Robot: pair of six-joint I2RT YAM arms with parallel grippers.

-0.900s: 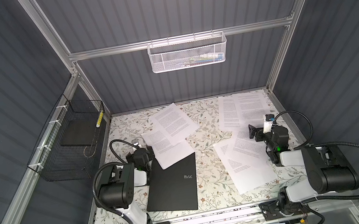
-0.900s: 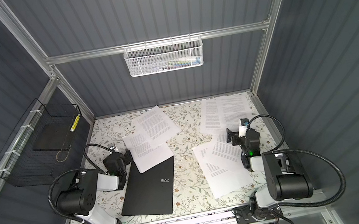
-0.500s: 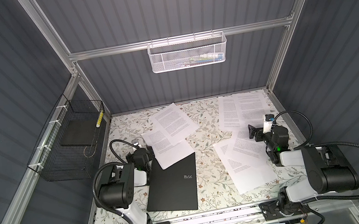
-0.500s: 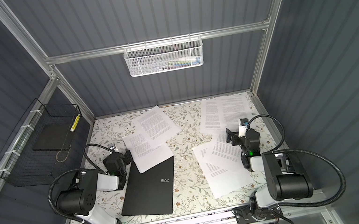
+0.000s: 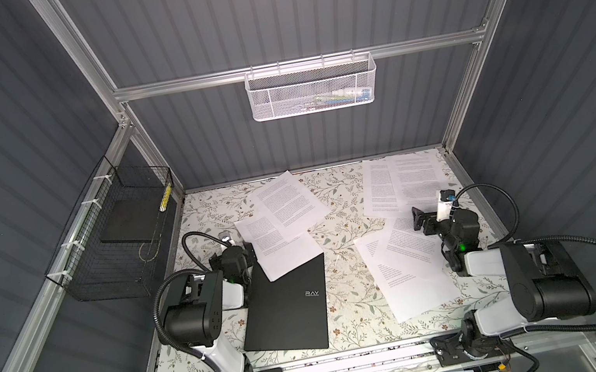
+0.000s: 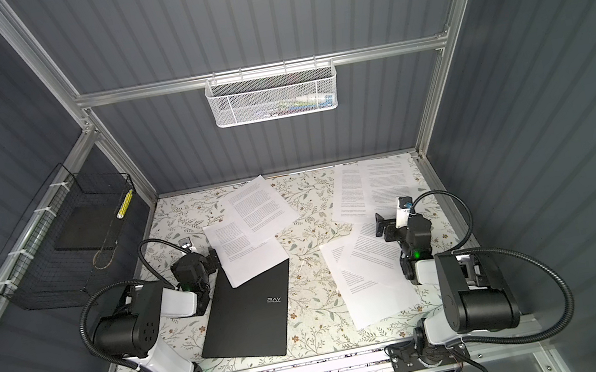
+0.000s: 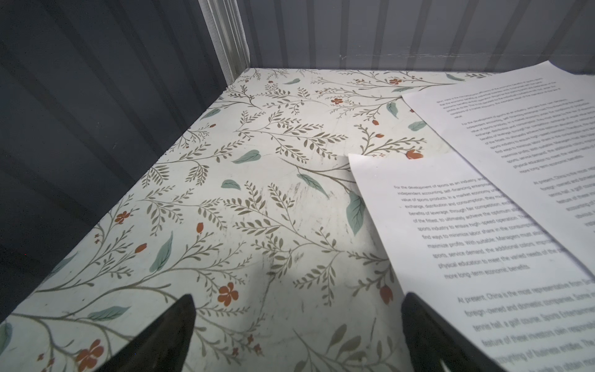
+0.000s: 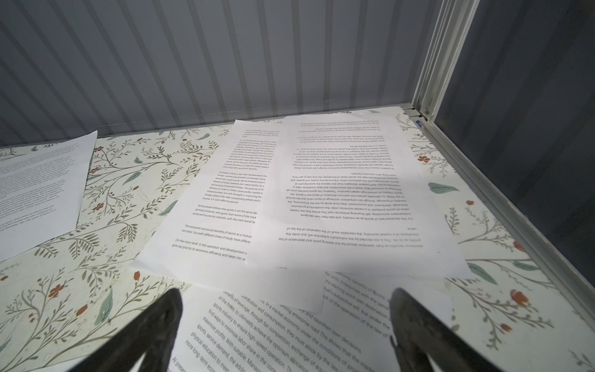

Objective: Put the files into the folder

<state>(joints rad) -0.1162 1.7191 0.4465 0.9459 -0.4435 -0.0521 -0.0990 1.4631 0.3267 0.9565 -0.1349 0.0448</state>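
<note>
The folder (image 5: 288, 311) (image 6: 249, 318), black with a pale RAY logo, lies closed on the floral table at front left in both top views. The files are white printed sheets in three overlapping pairs. One pair (image 5: 281, 218) (image 7: 483, 225) covers the folder's far corner, one (image 5: 402, 182) (image 8: 338, 193) lies at back right, and one (image 5: 405, 271) is at front right. My left gripper (image 5: 244, 251) (image 7: 297, 299) is open and empty, low beside the folder's far left corner. The right gripper (image 5: 418, 216) (image 8: 286, 291) hovers open and empty over the right-hand sheets.
A black wire basket (image 5: 114, 246) on the left wall holds a dark grey slab (image 5: 129, 225). A white mesh basket (image 5: 313, 88) hangs on the back wall. Aluminium posts and grey panels close in the floral table (image 5: 352, 300) on three sides.
</note>
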